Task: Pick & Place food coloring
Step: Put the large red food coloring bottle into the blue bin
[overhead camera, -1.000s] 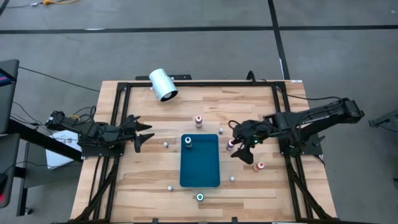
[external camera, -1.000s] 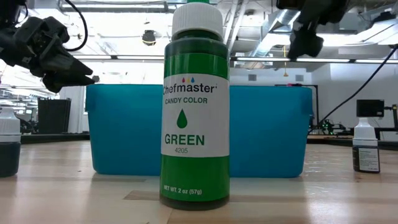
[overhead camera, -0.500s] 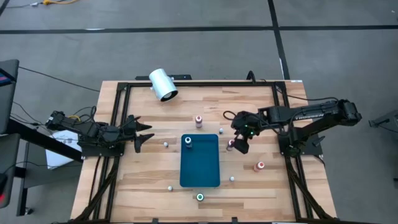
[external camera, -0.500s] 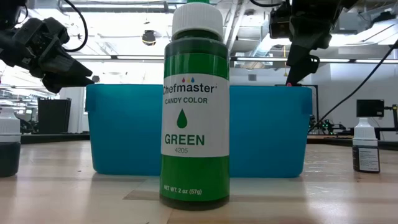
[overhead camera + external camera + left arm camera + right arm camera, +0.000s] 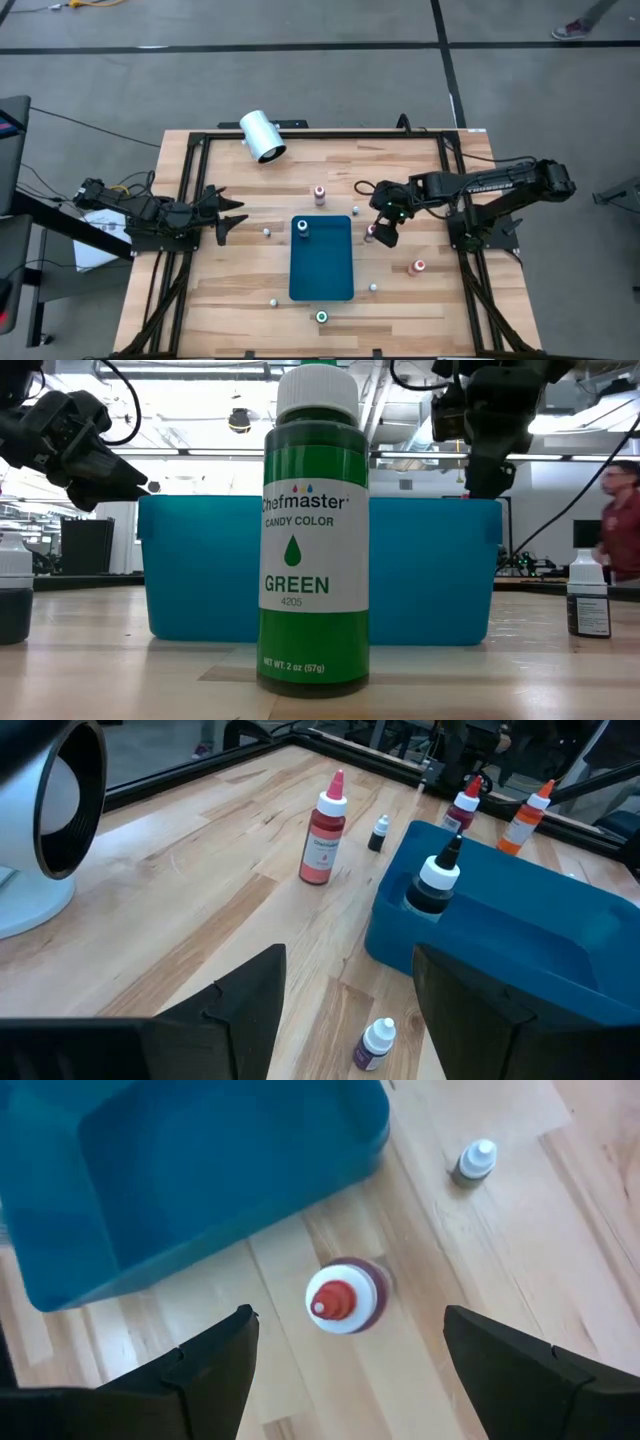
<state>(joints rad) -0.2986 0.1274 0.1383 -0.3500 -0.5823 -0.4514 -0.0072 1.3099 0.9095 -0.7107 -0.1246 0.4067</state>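
Note:
The food coloring bottles stand scattered on the wooden table. A dark-bodied, red-topped bottle (image 5: 345, 1295) stands upright just right of the blue tray (image 5: 322, 268). My right gripper (image 5: 350, 1370) hangs open above it and points steeply down, one finger on either side, touching nothing; it also shows in the high view (image 5: 384, 230). A dark bottle with a white cap (image 5: 435, 885) stands inside the tray. A green bottle (image 5: 313, 530) stands near the table's near edge. My left gripper (image 5: 226, 213) waits open at the table's left side.
A white cylinder (image 5: 262, 136) lies at the far left. A red bottle (image 5: 319, 192) stands beyond the tray and an orange-topped one (image 5: 419, 267) at the right. Small bottles (image 5: 373, 287) dot the table around the tray. A person (image 5: 620, 510) walks in the room behind.
My right gripper has swung toward the table's far edge and come down, tipping more steeply, until it hangs over the red-topped bottle beside the tray. It has stayed open.

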